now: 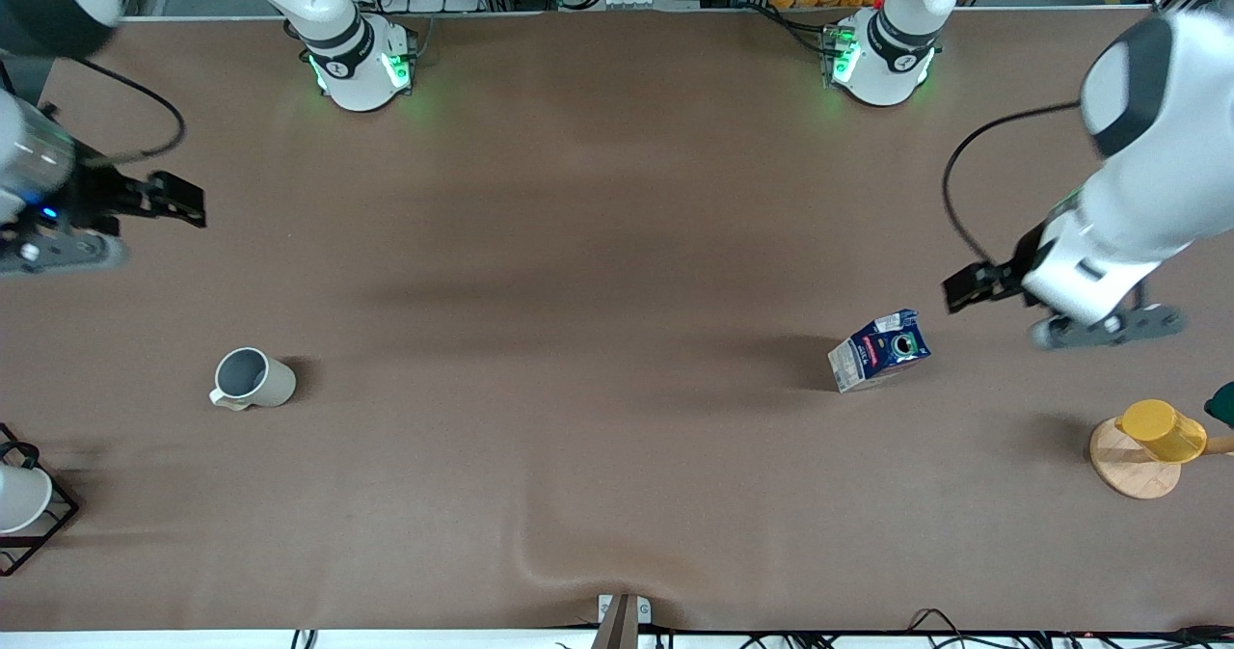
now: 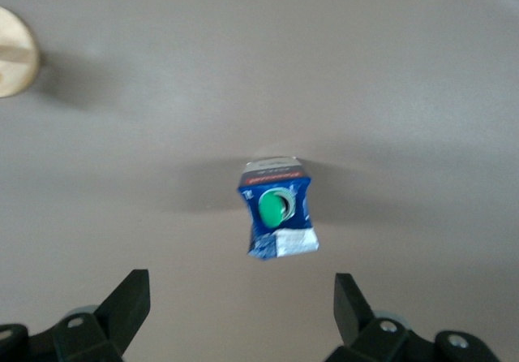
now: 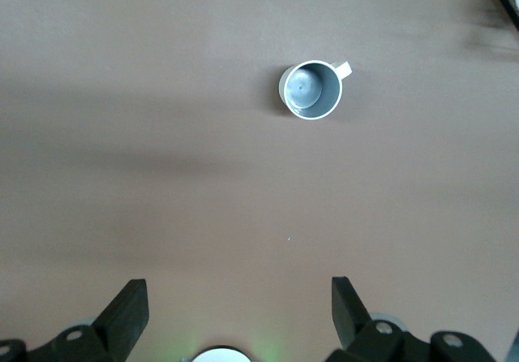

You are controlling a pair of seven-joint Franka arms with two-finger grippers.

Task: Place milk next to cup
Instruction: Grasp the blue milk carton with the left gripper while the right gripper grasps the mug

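The milk (image 1: 879, 350), a dark blue and white carton with a green cap, stands on the brown table toward the left arm's end. It also shows in the left wrist view (image 2: 277, 209). My left gripper (image 1: 969, 287) is open and empty, in the air over the table beside the milk, and it shows in its own view (image 2: 241, 305). The cup (image 1: 253, 379), beige with a grey-blue inside, stands toward the right arm's end and shows in the right wrist view (image 3: 312, 90). My right gripper (image 1: 178, 201) hangs open and empty over the table, apart from the cup, seen too in its own view (image 3: 239, 305).
A yellow cup (image 1: 1162, 430) hangs on a wooden mug stand with a round base at the left arm's end, nearer the front camera than the milk. A white cup in a black wire frame (image 1: 19, 500) stands at the right arm's end. The table cover has a fold (image 1: 578, 562) near its front edge.
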